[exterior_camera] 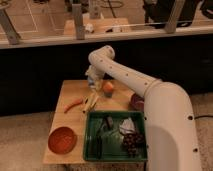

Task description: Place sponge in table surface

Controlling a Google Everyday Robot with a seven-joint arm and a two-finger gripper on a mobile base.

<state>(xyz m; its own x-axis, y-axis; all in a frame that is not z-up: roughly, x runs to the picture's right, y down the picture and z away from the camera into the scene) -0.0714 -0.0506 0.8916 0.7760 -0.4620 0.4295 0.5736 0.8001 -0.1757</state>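
Pale gripper (pixel 93 79) hangs low over the far edge of the tan table surface (pixel 73 93), below the white arm's bent wrist. It stands well open; whether it grips anything, cannot tell. Blue-grey sponge (pixel 91 84) sits right at its tip; contact unclear, long axis unreadable. Orange fruit (pixel 108 87) just beside. Carrot (pixel 74 104) and green tray (pixel 90 145) lie nearer the camera.

Beige carpet floor (pixel 25 127), dark low wall (pixel 40 72) behind, pale ledge (pixel 50 40) on top of it, grey posts (pixel 78 20) above, small wooden far table (pixel 102 27) beyond, black chair (pixel 157 10), dim warm light.
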